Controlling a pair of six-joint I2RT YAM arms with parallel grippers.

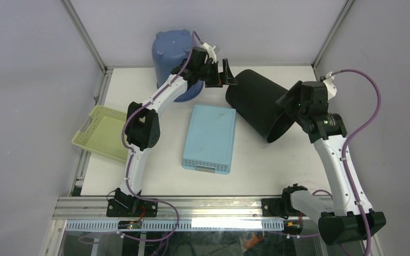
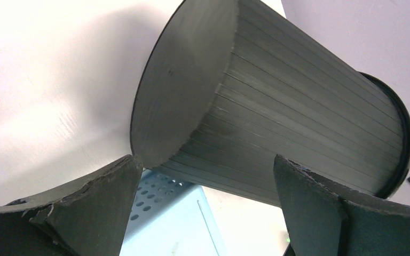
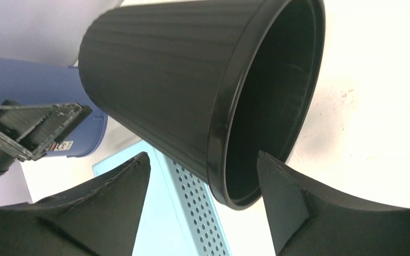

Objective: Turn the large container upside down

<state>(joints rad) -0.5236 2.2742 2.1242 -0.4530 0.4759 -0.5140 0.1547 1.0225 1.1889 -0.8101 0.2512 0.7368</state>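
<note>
Seemingly light, stiff and slick, the one large black container is lying sideways on the bench, offering its rim as a hold, while the left tool by its base and right tool by its mouth are gaping empty, beside one blue bin, one pale-blue tray, one green basket.

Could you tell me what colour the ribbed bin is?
Black; the bin shows best in right wrist view.
</note>
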